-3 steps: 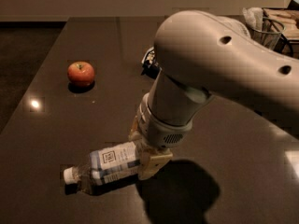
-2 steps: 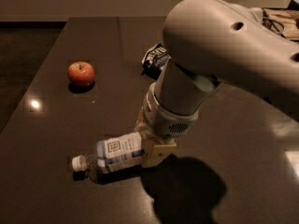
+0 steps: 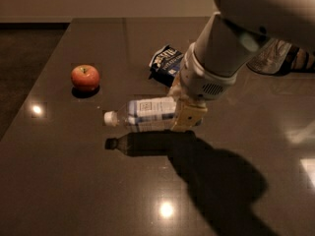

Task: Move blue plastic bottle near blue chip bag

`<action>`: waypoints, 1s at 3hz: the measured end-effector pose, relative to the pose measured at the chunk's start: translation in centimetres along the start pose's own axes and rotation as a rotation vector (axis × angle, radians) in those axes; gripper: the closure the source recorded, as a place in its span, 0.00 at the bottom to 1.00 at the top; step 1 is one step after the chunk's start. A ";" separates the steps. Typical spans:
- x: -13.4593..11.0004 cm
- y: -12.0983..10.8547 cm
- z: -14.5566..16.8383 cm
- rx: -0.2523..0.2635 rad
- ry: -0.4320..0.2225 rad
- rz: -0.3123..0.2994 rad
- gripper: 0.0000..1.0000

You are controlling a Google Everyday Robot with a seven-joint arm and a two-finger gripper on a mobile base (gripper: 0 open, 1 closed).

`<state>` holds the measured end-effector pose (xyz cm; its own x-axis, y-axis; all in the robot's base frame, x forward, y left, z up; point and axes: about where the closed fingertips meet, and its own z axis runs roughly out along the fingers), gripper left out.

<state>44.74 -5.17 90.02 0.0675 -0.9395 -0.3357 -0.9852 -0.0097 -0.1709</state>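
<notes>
Blue plastic bottle held horizontal just in front of blue chip bag, not touching it, white cap pointed away from arm. End effector clenched on bottle's base end, in front of bag. Bottle's shadow cast apart on dark desk. Red apple seen well left of bag.

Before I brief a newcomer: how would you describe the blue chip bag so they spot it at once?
On the dark table, look just beyond the gripper, which holds the blue plastic bottle near the middle. The blue chip bag lies there: small, crinkled, navy with white lettering, unlike the round red apple at left.
</notes>
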 end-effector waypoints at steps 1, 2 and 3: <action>1.8 -4.7 -1.4 0.056 -0.014 0.079 1.00; 3.9 -8.5 -1.5 0.092 -0.023 0.149 1.00; 6.7 -10.2 -1.2 0.105 -0.011 0.202 1.00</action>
<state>55.08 -11.74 90.60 -0.1273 -0.9149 -0.3830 -0.9571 0.2146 -0.1945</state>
